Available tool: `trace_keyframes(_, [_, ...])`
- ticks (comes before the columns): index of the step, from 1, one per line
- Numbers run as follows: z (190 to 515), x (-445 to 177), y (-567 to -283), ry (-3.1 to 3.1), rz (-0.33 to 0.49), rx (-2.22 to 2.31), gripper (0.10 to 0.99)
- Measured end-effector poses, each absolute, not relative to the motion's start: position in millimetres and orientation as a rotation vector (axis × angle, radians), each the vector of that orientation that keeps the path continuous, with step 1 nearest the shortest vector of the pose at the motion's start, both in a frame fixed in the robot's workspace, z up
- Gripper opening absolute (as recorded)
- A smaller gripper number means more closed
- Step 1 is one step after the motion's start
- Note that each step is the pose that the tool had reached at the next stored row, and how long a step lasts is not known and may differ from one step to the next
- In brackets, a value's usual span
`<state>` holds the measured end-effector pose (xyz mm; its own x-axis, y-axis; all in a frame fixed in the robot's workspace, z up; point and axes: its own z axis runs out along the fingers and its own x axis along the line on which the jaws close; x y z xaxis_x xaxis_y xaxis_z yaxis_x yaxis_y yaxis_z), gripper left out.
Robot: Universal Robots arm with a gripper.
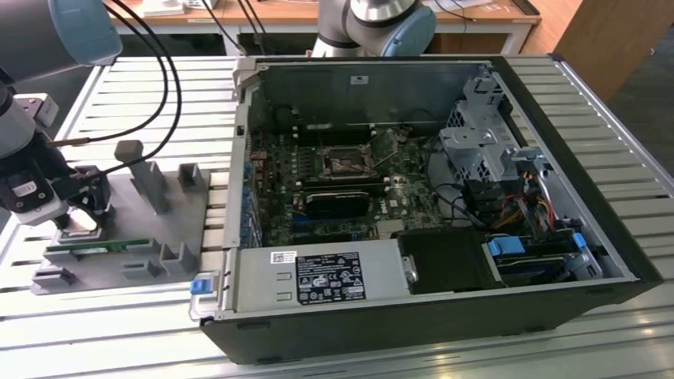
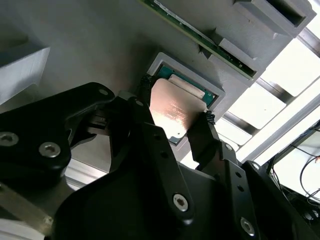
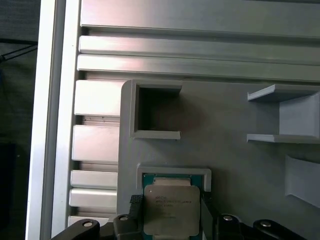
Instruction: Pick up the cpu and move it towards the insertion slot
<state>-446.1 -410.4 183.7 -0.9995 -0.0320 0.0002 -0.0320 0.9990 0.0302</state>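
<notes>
Second wrist view shows cpu [image 2: 172, 115] in grey tray recess [image 2: 192, 71].

cpu [image 2: 172, 115] one corner hidden behind tool [image 2: 176, 102], another edge seemingly cropped in first wrist view

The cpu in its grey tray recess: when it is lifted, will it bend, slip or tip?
Probably stiff: the cpu looks like a flat metal-topped plate. Its smooth, shiny top suggests it could slip. Being thin and flat, it should not roll, though it may tilt if held unevenly.
</notes>
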Motion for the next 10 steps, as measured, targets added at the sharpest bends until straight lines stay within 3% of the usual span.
trace_keyframes(10, [190.0, -446.1, -410.3, -3.141, -0.048, 0.050, 0.541])
